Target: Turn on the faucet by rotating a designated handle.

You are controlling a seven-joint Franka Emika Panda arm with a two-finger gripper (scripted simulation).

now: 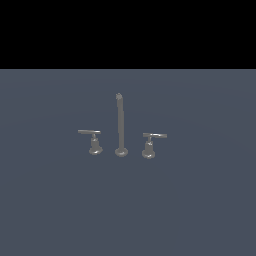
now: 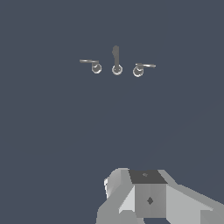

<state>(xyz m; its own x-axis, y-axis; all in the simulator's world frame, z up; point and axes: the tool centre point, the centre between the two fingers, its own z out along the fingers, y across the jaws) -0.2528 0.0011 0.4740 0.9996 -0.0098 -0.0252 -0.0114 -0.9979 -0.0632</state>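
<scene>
- Faucet [image 1: 120,125] standing near the middle of the flat blue-grey desk [image 1: 200,200], in 3 separate grey metal pieces set in a row.
- Handle [image 1: 93,140] on the exterior view's left of the spout: short flared post, thin flat bar on top, lying level and reaching out toward the exterior view's left.
- Tall thin spout [image 1: 120,120] upright on a round foot, between the 2 levers and apart from both.
- Twin handle [image 1: 150,145] on the exterior view's right, with a paler base and its bar pointing toward the exterior view's right.
- Seen from above in the wrist view: handle [image 2: 92,64], spout [image 2: 116,59], twin handle [image 2: 141,68], all small and distant.
- Gripper [image 2: 148,197] well apart from the faucet, touching nothing; only its pale blocky body visible at the frame's edge, fingers out of sight, so cannot tell whether open or closed.
</scene>
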